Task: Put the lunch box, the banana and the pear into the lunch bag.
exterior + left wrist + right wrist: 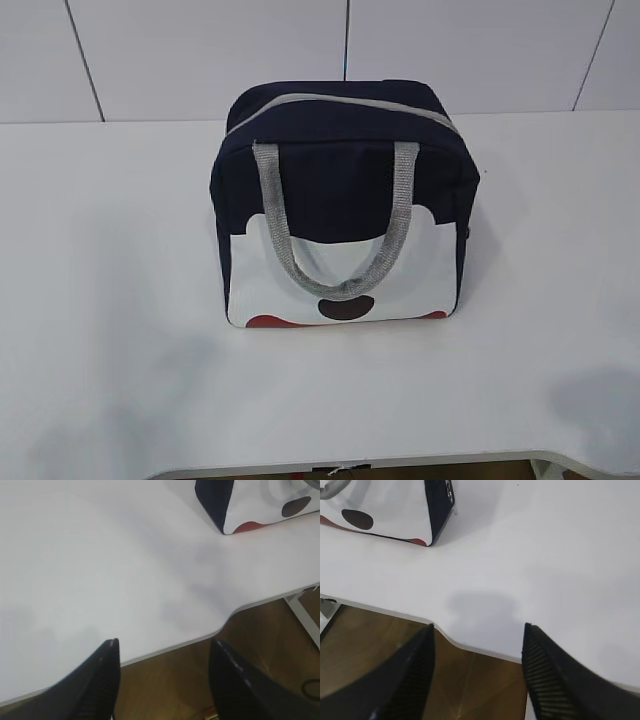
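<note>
Grippers left (162, 652) and right (477, 635) hover part-open, empty, over the table's (100, 300) front edge.

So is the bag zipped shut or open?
Shut, it seems. The lunch bag stands upright on the table, and its grey zipper runs unbroken across the top with no gap showing.

Cloth lunch bag (340, 190), smooth matt table (110, 300)
</note>
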